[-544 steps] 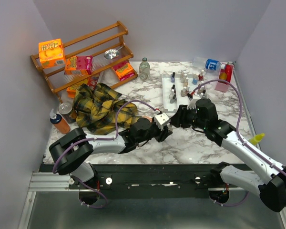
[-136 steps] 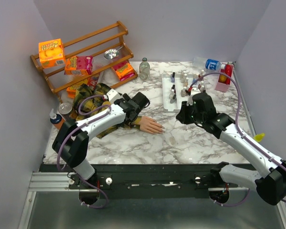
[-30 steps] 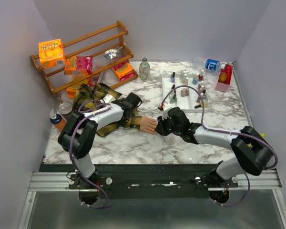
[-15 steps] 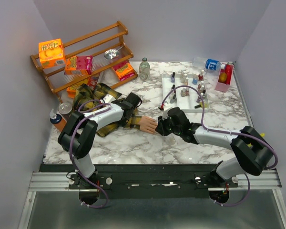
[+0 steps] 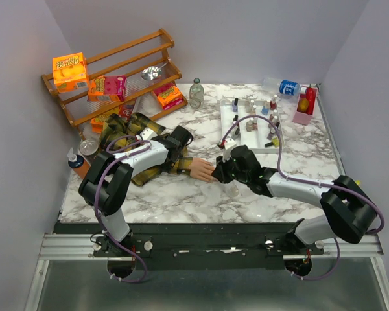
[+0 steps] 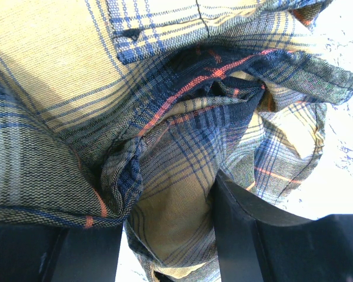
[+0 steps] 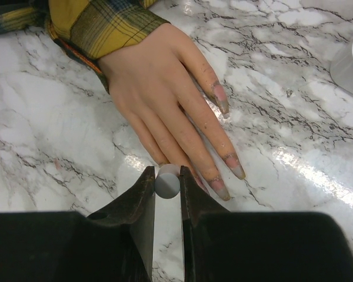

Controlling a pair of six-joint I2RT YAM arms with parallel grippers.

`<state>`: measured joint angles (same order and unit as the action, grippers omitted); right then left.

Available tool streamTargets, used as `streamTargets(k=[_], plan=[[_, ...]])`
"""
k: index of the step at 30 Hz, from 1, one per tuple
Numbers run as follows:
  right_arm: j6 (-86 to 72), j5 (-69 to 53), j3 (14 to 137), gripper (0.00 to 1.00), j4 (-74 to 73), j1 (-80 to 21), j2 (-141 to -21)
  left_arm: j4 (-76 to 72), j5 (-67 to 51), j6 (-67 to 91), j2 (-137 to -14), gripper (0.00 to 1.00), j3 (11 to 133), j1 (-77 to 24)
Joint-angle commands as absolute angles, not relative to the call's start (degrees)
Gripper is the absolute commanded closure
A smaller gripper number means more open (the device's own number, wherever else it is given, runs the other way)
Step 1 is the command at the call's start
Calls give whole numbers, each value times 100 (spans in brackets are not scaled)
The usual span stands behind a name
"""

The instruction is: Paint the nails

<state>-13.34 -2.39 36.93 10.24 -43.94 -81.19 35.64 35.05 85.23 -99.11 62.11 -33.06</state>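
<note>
Evidently, the table is being used as a rest. The plaid sleeve is being pinned to it by the left jaws, closed on a bunched fold, so the mannequin hand is being held flat. Its nails are being offered to the right arm, stretched low. The right jaws are clamped on a small pale brush just over the fingertips.

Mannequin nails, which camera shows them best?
Right wrist: the nails appear close up, smudged polish visible. Top external shows the mannequin hand too small to make out nails. Left wrist shows only plaid sleeve.
</note>
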Motion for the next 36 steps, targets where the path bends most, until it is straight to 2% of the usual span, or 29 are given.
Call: streamTargets(k=[1,36], plan=[[-1213,-351,3621,99,1186,-4456,-8024,3472,3313,8367,-10090,47,6073,-3270],[-1169,-554,3990,99,1116,-4509,-8490,3454,3278,8341,-10099,48,6073,-3270]])
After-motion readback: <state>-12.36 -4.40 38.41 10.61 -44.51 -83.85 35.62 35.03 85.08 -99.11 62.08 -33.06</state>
